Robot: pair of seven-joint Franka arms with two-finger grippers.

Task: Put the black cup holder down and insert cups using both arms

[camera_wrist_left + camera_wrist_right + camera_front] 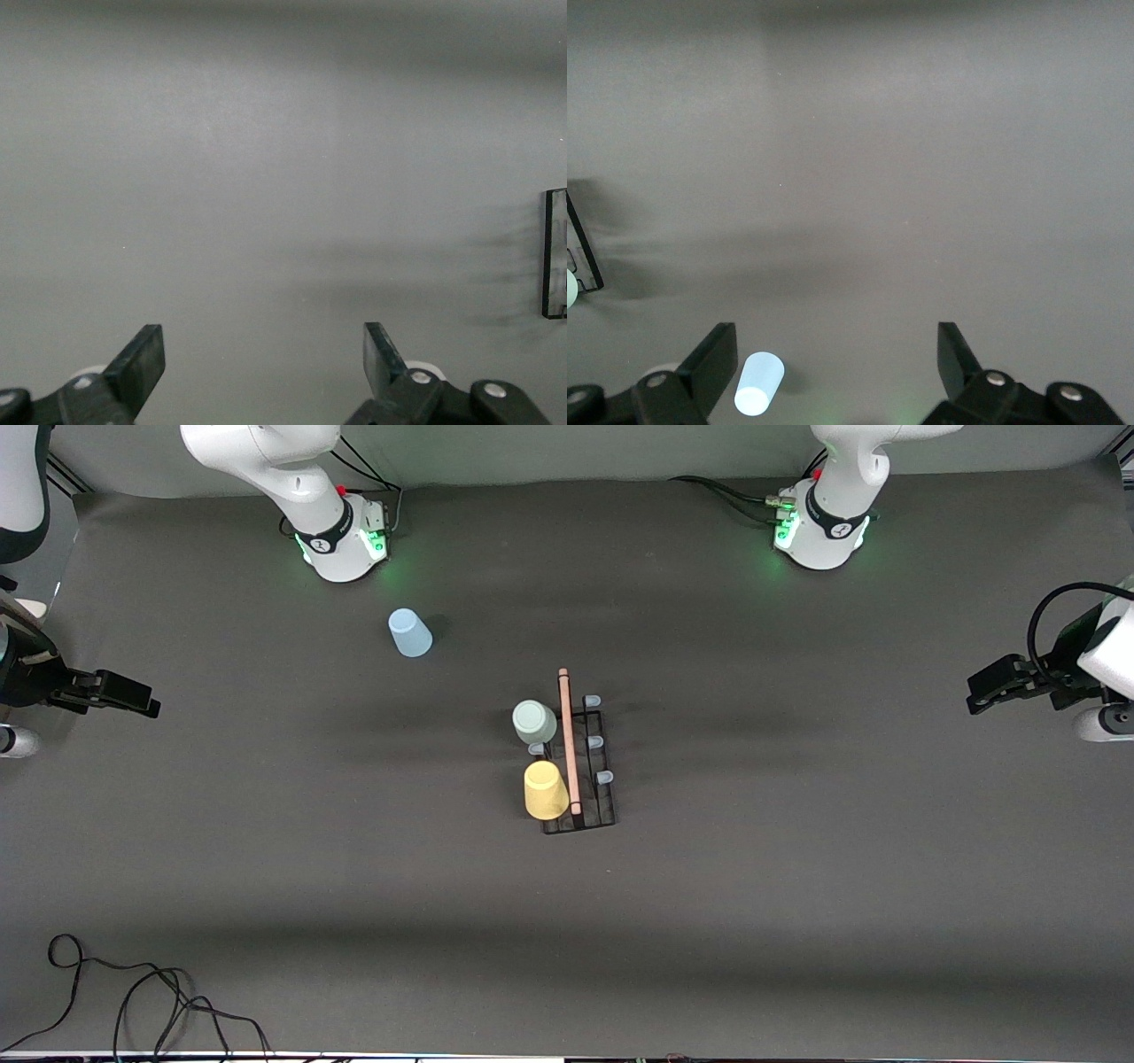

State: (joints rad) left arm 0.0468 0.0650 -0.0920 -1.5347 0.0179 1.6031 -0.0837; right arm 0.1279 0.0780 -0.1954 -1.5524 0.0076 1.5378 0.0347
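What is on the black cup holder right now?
The pale grey-green cup and yellow cup sit upside down on the black cup holder, hiding their prongs. Four tips stay bare. The light blue cup stands apart.

The white jointed left arm waits at its own end of the table, its black two-finger left gripper (974, 695) held up with fingers (142, 363) spread wide apart. The white jointed right arm mirrors it at its end, black right gripper (151, 704) likewise parted, fingers (713, 359) empty.

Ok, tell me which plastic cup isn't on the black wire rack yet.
The light blue plastic cup, standing alone on the table near the right arm's base.
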